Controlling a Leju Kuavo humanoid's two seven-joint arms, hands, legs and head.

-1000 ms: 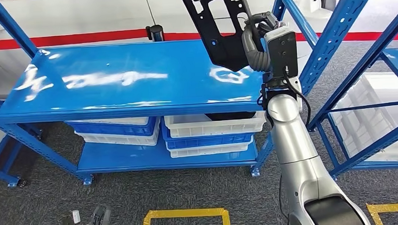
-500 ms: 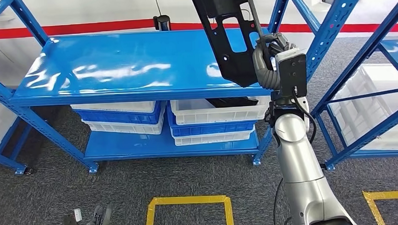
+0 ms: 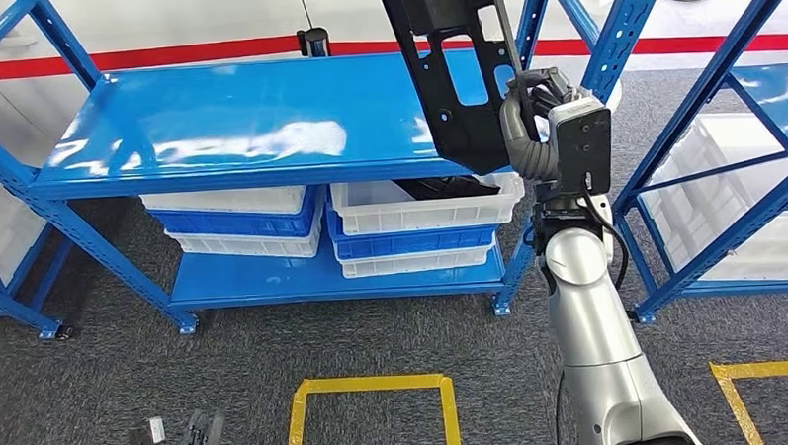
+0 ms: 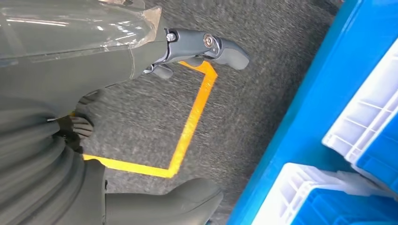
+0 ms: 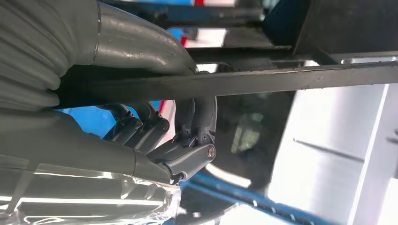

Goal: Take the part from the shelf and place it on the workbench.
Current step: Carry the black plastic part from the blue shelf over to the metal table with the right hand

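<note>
Right now I'm in the carry step: right hand (image 3: 526, 99) is up in front of me with its fingers (image 5: 195, 124) wrapped around an edge of the black part (image 3: 454, 77), gripping it. In the head view the part is a flat black plastic panel with cutouts, held roughly upright and tilted, its top running out of frame. It hangs over the right end of the blue shelf (image 3: 218, 120) and its lower corner looks close to the surface, but I can't tell if it touches. In the right wrist view the edge of the part runs like a dark bar across the fingers, thumb on the other side, so the grip looks firm.

Left hand (image 4: 187, 47) hangs low by my side over grey carpet and a yellow floor line (image 4: 190, 126); its fingers are loosely apart and hold nothing.

Under the top shelf, white and blue bins (image 3: 420, 231) sit stacked on the lower shelf, one with dark stuff inside. More blue racking (image 3: 703, 123) stands to the right.

My read: pick is done, placing not yet. Next move calls for keeping hold of the part and backing away from this blue shelf, then carrying it to the workbench. Risk: the panel is long and held near one end, so it may swing or catch the rack post on the right.
</note>
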